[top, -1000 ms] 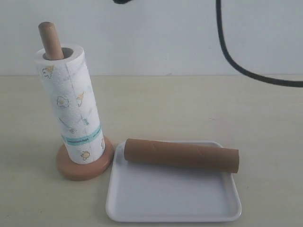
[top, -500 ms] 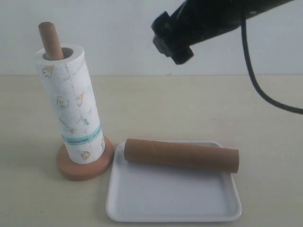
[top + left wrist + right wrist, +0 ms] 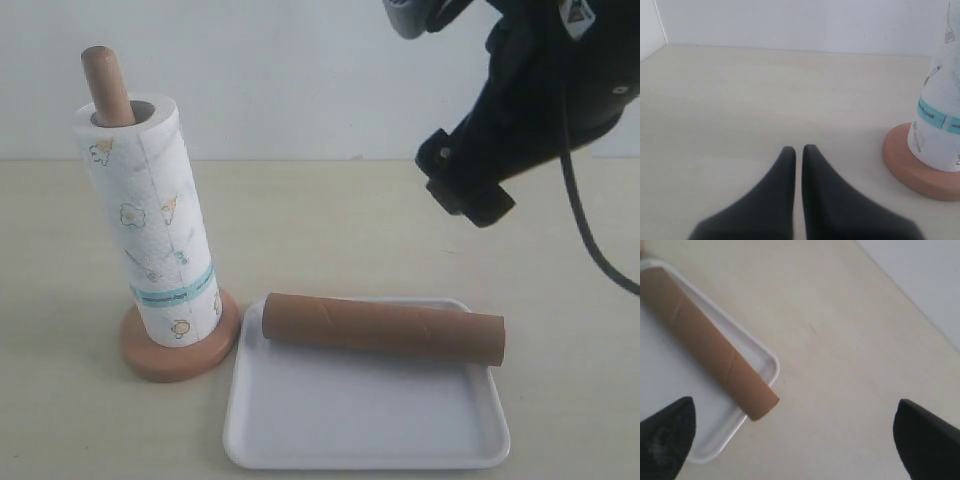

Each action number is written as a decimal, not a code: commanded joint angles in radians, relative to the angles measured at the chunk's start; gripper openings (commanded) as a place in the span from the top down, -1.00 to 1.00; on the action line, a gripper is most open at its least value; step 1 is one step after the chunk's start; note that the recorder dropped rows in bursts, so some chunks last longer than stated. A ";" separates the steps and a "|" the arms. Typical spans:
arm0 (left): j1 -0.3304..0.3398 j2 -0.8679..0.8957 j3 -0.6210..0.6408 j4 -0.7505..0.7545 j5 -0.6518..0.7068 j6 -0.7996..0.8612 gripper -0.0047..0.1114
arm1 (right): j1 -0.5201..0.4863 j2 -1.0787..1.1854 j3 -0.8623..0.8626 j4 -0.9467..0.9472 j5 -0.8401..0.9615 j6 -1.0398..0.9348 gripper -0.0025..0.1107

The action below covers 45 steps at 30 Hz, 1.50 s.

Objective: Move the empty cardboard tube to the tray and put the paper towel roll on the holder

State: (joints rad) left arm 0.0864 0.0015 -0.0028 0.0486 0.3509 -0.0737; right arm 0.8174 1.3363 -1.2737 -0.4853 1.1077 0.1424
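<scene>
The paper towel roll (image 3: 140,220), white with small yellow figures and a teal band, stands upright on the wooden holder (image 3: 185,362), whose rod pokes out of its top. The empty cardboard tube (image 3: 385,328) lies across the far part of the white tray (image 3: 365,425). My right arm (image 3: 520,110) hangs above the table behind the tray's right side. In the right wrist view the right gripper (image 3: 795,402) is open and empty, just beyond the cardboard tube's (image 3: 705,345) end and the tray's corner (image 3: 771,365). The left gripper (image 3: 799,150) is shut and empty, low over bare table beside the holder's base (image 3: 912,167) and the paper towel roll (image 3: 940,120).
A black cable (image 3: 595,250) trails down from the right arm at the right edge. A pale wall stands behind the light table (image 3: 330,220).
The right arm has come into the exterior view from the top, then swung right and lower to above the tray's far right. Roll, tube and tray have not moved.
</scene>
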 commanded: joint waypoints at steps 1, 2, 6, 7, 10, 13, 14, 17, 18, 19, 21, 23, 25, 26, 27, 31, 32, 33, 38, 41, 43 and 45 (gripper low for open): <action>0.002 -0.001 0.003 0.001 -0.008 0.004 0.85 | -0.006 -0.007 -0.005 0.043 0.113 -0.003 -0.80; 0.002 -0.001 0.003 0.001 -0.008 0.004 0.85 | -0.006 -0.007 -0.005 0.051 0.113 -0.003 -0.70; 0.002 -0.001 0.003 0.001 -0.008 0.004 0.85 | -0.006 -0.007 -0.005 0.110 0.113 -0.003 -0.04; 0.002 -0.001 0.003 0.001 -0.008 0.004 0.85 | -0.006 -0.007 -0.005 0.135 0.113 -0.003 0.14; 0.002 -0.001 0.003 0.001 -0.008 0.004 0.85 | -0.006 -0.007 -0.005 0.225 0.113 -0.003 0.78; 0.002 -0.001 0.003 0.001 -0.008 0.004 0.85 | -0.006 -0.007 -0.005 0.255 0.113 0.001 0.95; 0.002 -0.001 0.003 0.001 -0.008 0.004 0.85 | -0.006 -0.007 -0.005 0.255 0.113 0.001 0.96; 0.002 -0.001 0.003 0.001 -0.008 0.004 0.85 | -0.006 -0.007 -0.005 0.255 0.113 0.001 0.96; 0.002 -0.001 0.003 0.001 -0.008 0.004 0.85 | -0.006 -0.007 -0.005 0.255 0.113 0.001 0.96; 0.002 -0.001 0.003 0.001 -0.008 0.004 0.85 | -0.006 -0.007 -0.005 0.255 0.113 0.001 0.96; 0.002 -0.001 0.003 0.001 -0.008 0.004 0.85 | -0.006 -0.007 -0.005 0.255 0.113 0.001 0.96; 0.002 -0.001 0.003 0.001 -0.008 0.004 0.85 | -0.006 -0.007 -0.005 0.255 0.113 0.005 0.96; 0.002 -0.001 0.003 0.001 -0.008 0.004 0.85 | -0.006 -0.007 -0.005 0.255 0.113 0.005 0.96; 0.002 -0.001 0.003 0.001 -0.008 0.004 0.85 | -0.006 -0.007 -0.005 0.255 0.113 0.005 0.96; 0.002 -0.001 0.003 0.001 -0.008 0.004 0.85 | -0.006 -0.007 -0.005 0.255 0.113 0.005 0.96; 0.002 -0.001 0.003 0.001 -0.008 0.004 0.85 | -0.006 -0.007 -0.005 0.255 0.113 0.005 0.96; 0.002 -0.001 0.003 0.001 -0.008 0.004 0.85 | -0.006 -0.007 -0.005 0.255 0.113 0.005 0.96; 0.002 -0.001 0.003 0.001 -0.008 0.004 0.85 | -0.006 -0.007 -0.005 0.255 0.113 0.005 0.96; 0.002 -0.001 0.003 0.001 -0.008 0.004 0.85 | -0.006 -0.005 -0.005 0.255 0.113 0.005 0.96; 0.002 -0.001 0.003 0.001 -0.008 0.004 0.85 | -0.006 -0.001 -0.005 0.255 0.113 0.005 0.96; 0.002 -0.001 0.003 0.001 -0.008 0.004 0.85 | -0.006 -0.001 -0.005 0.255 0.113 0.005 0.96; 0.002 -0.001 0.003 0.001 -0.008 0.004 0.85 | -0.006 -0.001 -0.005 0.255 0.113 0.005 0.96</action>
State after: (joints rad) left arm 0.0864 0.0015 -0.0028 0.0486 0.3509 -0.0737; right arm 0.8174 1.3364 -1.2737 -0.2274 1.2189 0.1421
